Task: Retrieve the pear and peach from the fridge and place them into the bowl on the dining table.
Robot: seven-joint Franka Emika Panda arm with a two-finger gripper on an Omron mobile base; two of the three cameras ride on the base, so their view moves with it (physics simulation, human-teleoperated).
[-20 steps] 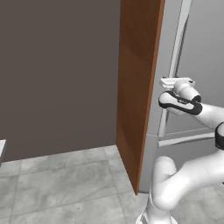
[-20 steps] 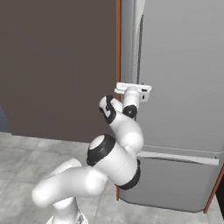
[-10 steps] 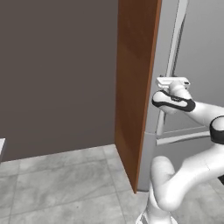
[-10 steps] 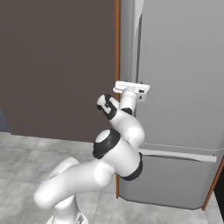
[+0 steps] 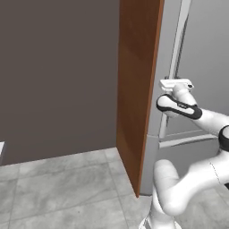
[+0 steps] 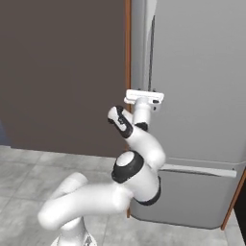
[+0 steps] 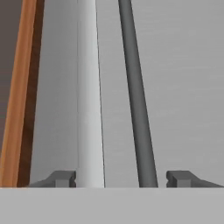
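The gripper point(image 7: 118, 179) is pressed up to the fridge door with its two dark fingertips point(image 7: 61, 178) standing apart, one on either side of the long, light-grey vertical handle point(image 7: 89, 96). The handle sits between the fingertips, close to the left one, with a clear gap to the right one, so the jaws are not clamped on it. The dark line just right of the handle in the hand view looks like its shadow or the recess behind it.

From the right base view the white hand point(image 6: 143, 98) meets the handle about midway up the upper door, above the seam of the lower drawer. The tall light-grey fridge point(image 6: 202, 96) is shut, so the pear and peach, presumably inside, are hidden. An orange-brown wooden panel point(image 5: 136, 85) stands flush against the fridge's left side, and a dark grey wall point(image 5: 58, 76) runs left of that, over a grey marbled tile floor point(image 5: 67, 188).

The handle looks rigid and smooth, probably metal or hard plastic, so it should take a firm squeeze across its narrow width. A door of this size is likely heavy, with a seal that resists at first. Gripping around mid-height seems sensible, pulling out along the door's arc rather than straight back.
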